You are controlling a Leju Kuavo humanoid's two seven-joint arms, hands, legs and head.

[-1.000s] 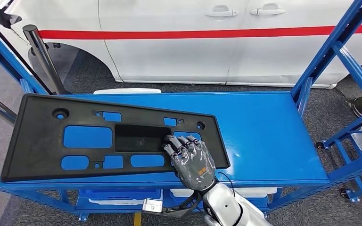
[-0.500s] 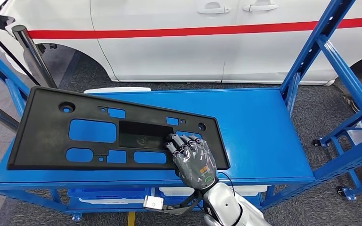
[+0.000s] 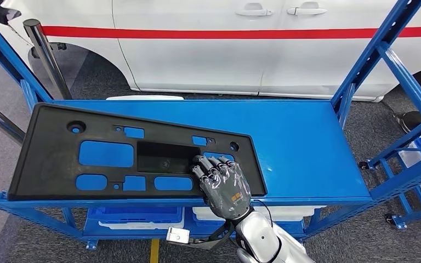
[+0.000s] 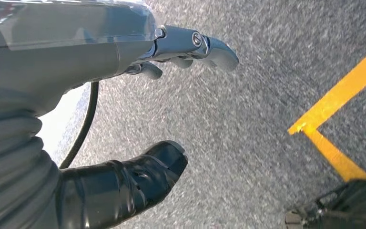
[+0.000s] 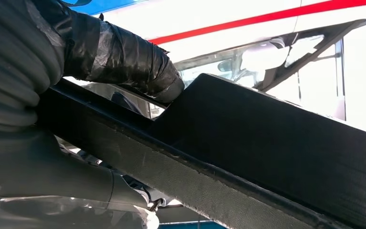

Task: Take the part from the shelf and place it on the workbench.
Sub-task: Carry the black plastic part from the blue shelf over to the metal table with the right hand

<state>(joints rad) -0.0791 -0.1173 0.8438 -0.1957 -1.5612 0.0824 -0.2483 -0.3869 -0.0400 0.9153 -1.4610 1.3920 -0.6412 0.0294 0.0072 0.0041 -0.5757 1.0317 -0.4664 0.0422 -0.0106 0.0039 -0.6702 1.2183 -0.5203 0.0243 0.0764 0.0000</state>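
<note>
One silver arm rises from the bottom of the head view, its right hand [image 3: 223, 186] clamped on the near right end of a long black part [image 3: 49, 159], fingers [image 3: 211, 167] curled over the top face beside the central recess. From the right wrist view the thumb [image 5: 124, 57] presses one face of the panel [image 5: 267, 157] while the rest of the hand lies under it, so the grip looks like a pinch across the panel's edge.

The panel is held tilted above the blue shelf [image 3: 301, 142], long axis running from about 9 o'clock to 3 o'clock, slightly skewed so the left end sits toward 10 o'clock. Its wide left end reaches the shelf's left edge and its near rim runs along the front rail; its narrower right end stops near the shelf's middle. Rounded cut-outs show blue through the black.

Open blue surface stretches from the hand toward 2 and 3 o'clock, bounded by slanted blue uprights [image 3: 383, 49] at the right; another upright [image 3: 5, 55] stands at 10 o'clock.

Hanging low, the left hand [image 4: 162, 109] holds nothing, thumb and fingers apart over grey floor [image 4: 248, 119] marked with a yellow line [image 4: 333, 119].

Beyond the shelf, at 12 o'clock, a white car [image 3: 225, 55] with a red stripe stands.
</note>
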